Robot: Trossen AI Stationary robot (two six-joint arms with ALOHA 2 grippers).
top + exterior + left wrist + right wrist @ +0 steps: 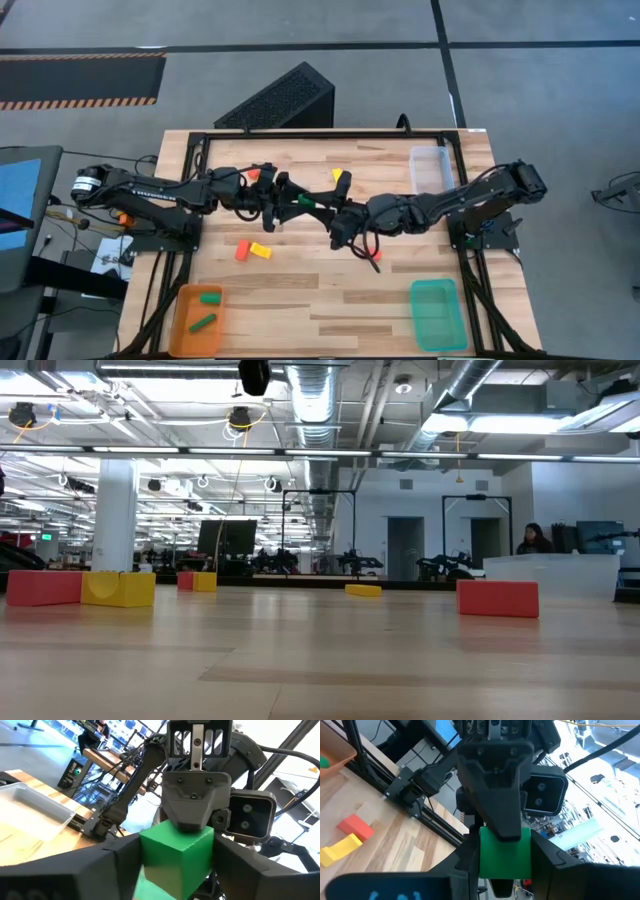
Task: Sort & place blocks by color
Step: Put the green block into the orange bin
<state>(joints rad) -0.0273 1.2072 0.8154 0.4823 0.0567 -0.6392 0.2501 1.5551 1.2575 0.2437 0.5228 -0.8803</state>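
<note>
Both arms meet above the middle of the table over one green block (304, 200). My left gripper (292, 196) comes from the table's left and my right gripper (335, 212) from the right. The green block (177, 857) sits between my left fingers, with the right gripper's finger lying over its top. The same block (504, 852) sits between my right fingers. A red block (242, 250) and a yellow block (260, 251) lie flat on the wood. Two green blocks (207, 308) lie in the orange tray (180, 335). My left gripper pinches the green block by two opposite side faces (150, 860) between its two fingers, reaching in level from the table's left. The block is lifted clear of the table. My right gripper is closed on the same block's other pair of faces (487, 855), level from the table's right, crosswise to the left gripper's fingers.
A teal tray (437, 313) sits at the near right and a clear tray (432, 168) at the far right. A yellow block (338, 177) lies far of centre and a red bar (375, 258) lies near the right gripper. The low view shows red (498, 599) and yellow (118, 589) blocks.
</note>
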